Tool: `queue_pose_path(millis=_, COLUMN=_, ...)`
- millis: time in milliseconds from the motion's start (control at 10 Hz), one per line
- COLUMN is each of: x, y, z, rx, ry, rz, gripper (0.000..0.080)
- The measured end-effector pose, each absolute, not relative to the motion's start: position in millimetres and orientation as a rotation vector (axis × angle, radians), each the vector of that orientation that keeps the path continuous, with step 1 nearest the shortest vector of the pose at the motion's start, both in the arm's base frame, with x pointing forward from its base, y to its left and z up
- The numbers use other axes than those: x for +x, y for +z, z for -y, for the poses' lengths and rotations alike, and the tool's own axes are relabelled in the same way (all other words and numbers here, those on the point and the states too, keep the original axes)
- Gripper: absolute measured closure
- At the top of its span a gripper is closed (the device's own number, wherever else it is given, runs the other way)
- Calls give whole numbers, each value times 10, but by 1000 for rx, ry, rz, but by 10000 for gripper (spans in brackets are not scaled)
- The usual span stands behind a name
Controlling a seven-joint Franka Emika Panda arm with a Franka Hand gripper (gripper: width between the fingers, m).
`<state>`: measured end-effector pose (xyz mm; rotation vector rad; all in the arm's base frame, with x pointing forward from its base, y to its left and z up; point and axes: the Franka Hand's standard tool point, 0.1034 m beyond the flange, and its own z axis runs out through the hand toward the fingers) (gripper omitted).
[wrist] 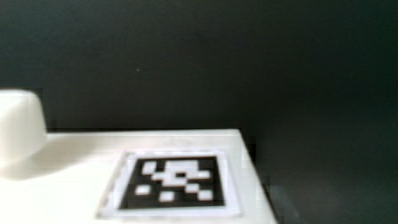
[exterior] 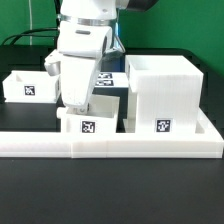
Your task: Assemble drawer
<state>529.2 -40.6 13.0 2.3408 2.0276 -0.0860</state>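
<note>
The near tray waits at nine o'clock of the big box, the far tray beyond, neither in yet. I cannot tell if the gripper above is open.

Exterior view: the arm is cut off by the top edge and hides the far part of the middle tray. The claw fingertips cannot be made out.

Wrist view: blurred throughout. The tag is fully inside the picture. The white rounded object, cropped, cannot be identified.
</note>
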Motion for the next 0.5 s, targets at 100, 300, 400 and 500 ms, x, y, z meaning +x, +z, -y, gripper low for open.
queue_pose_path(millis=100, x=5295, y=131, z=385, rx=2352, ry=-86, rz=-2017, gripper=757)
queue_pose_path(millis=300, x=5334, y=160, z=250, rx=2359, ry=-98, rz=-2035, gripper=757)
queue_pose_path(millis=400, x=5359, y=181, z=254, rx=2357, ry=-110, rz=-2047, gripper=757)
queue_pose_path(millis=500, x=5348, y=168, z=265, rx=2364, ry=-111, rz=-2039, gripper=757)
